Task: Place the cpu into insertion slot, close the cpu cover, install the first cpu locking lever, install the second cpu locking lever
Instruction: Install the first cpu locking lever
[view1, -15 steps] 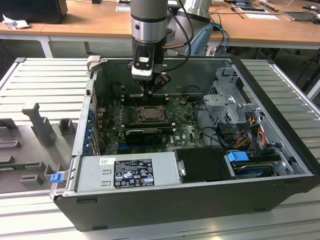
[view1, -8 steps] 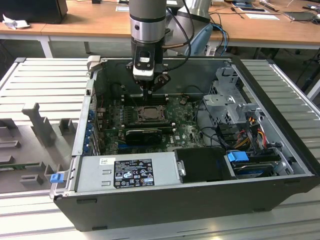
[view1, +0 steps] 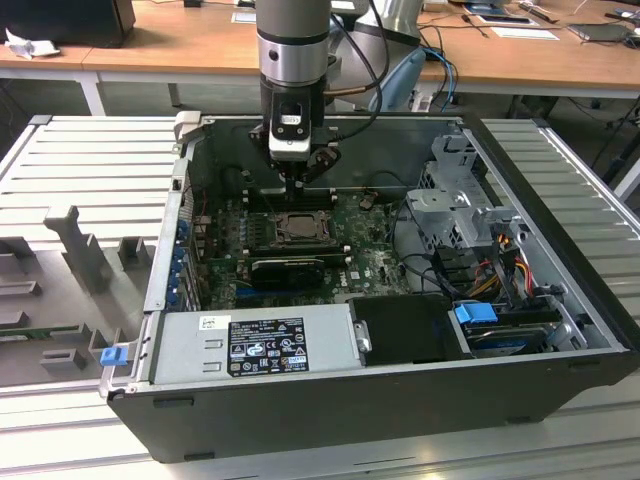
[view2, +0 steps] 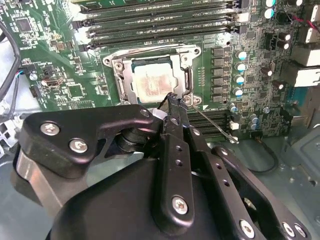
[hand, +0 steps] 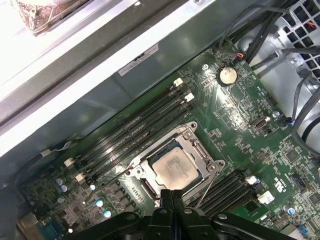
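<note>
my gripper (view1: 298, 186) hangs low inside the open case (view1: 560, 330), right over the slot (view1: 297, 228). the exterior view gives me that overall picture, along with the power supply (view1: 262, 345) at the near wall, the drive cage (view1: 462, 200) toward the exterior view's right, and the grooved table (view1: 90, 180) under it all. at that distance the slot is just a dark square.

the wrist views give the detail. in both of them the cpu (view2: 151, 85) (hand: 175, 167) lies flat in the slot (view2: 116, 75) (hand: 145, 187), and the cover (view2: 186, 75) (hand: 200, 150) is down over it, with the pale chip showing through the window. in both wrist views my fingers (view2: 176, 117) (hand: 165, 215) are pressed together, and i see nothing between them. in the second wrist view the gripper (view2: 172, 97) has its tip at a corner of the cover, at or just beside the root of a lever (view2: 212, 124) that slants away from the slot. whether the tip touches the lever i cannot tell. the first wrist view puts the gripper (hand: 172, 192) tip at the slot's edge.

counts: one cpu, one slot, one cover. in the first wrist view i count two levers, both thin wires angling out, one (hand: 107, 186) on either side (hand: 207, 181) of the slot. there are two banks of long black memory slots (hand: 135, 130), one on each side, and one coin cell (hand: 227, 75).
</note>
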